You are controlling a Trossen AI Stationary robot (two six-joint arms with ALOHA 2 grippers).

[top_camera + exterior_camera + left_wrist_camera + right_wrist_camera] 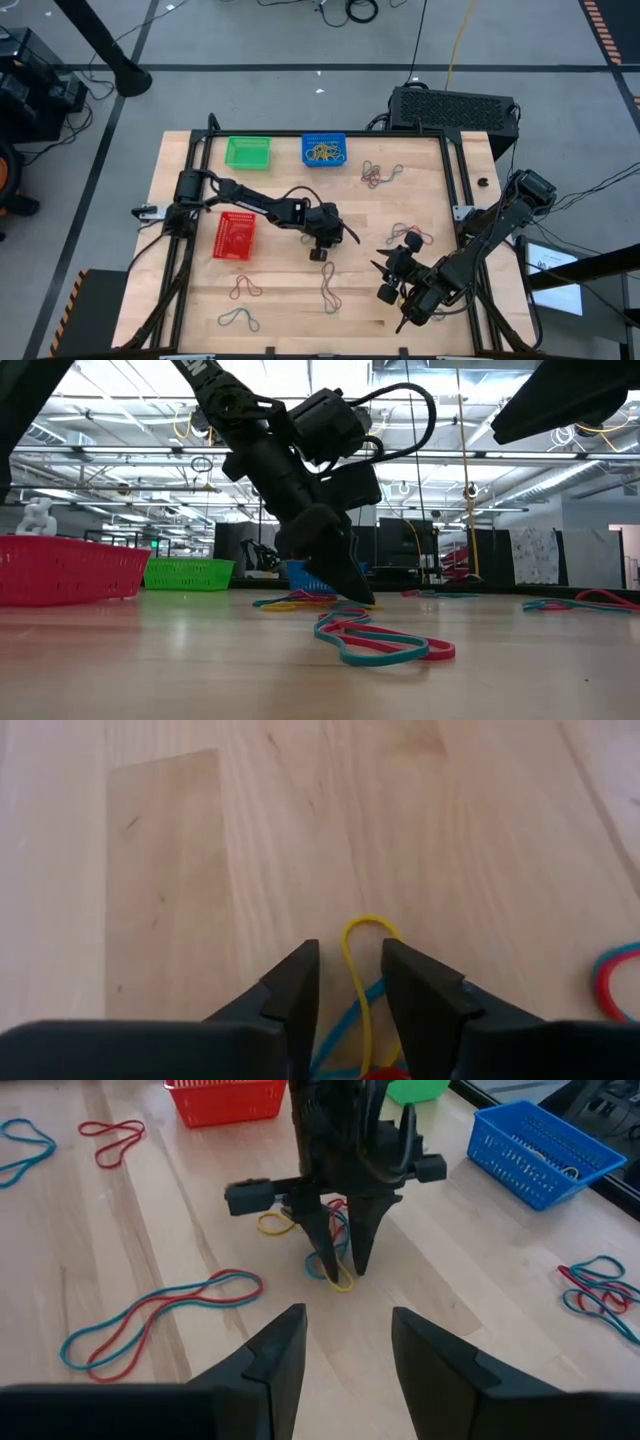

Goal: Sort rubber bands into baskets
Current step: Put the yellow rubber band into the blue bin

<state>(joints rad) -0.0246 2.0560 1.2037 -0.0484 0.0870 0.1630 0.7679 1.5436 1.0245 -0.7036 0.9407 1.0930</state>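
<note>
The left tool [340, 1265], fingers parted, straddles a yellow rubber band [362, 970] mid-counter [290, 300], poised to pinch it (the right tool [345, 1335] waits nearby, released).

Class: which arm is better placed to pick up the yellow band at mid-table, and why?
Left. The left gripper stands tip-down on the table with the yellow band between its open fingers. The right gripper waits open, nearer the table's front right, off that pile.

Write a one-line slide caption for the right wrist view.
Left gripper, fingers open, straddles a yellow rubber band on the table, with the blue basket beyond.
</note>
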